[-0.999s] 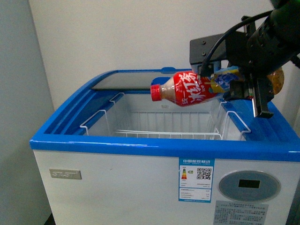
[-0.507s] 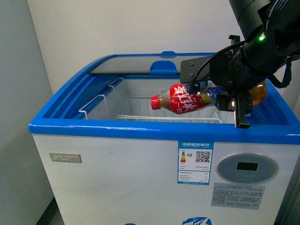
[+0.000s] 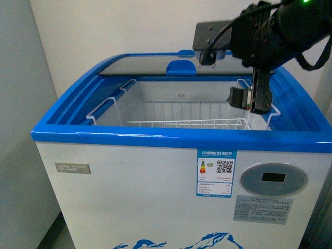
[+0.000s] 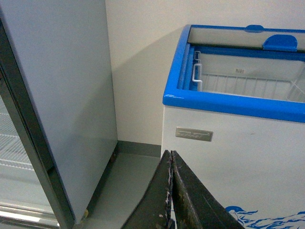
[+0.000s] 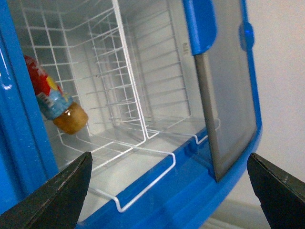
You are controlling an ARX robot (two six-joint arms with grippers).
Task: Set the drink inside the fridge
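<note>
Front view shows you the fridge (image 3: 155, 171) with its glass lid (image 3: 150, 65) slid back and the white wire basket (image 3: 181, 114) exposed under the blue rim. Your right claw (image 3: 250, 98) hangs over the right side of that opening, pointing down, and nothing sits between its fingers.

Look to the right wrist view for the drink (image 5: 55, 100): only its lower end shows, with the amber base and a strip of red label, inside the fridge cavity against the wire basket wall (image 5: 124, 71). Its cap end is cut off by the blue rim, so you cannot tell how it rests. The right claw's two dark fingertips (image 5: 57, 191) sit at opposite edges of that picture, spread wide, well apart from the bottle.

Your left claw (image 4: 170, 191) is down in front of the fridge's white front panel near the SAST badge (image 4: 193, 134), fingers pressed together with nothing between them. A tall grey cabinet (image 4: 57, 95) stands beside the fridge.
</note>
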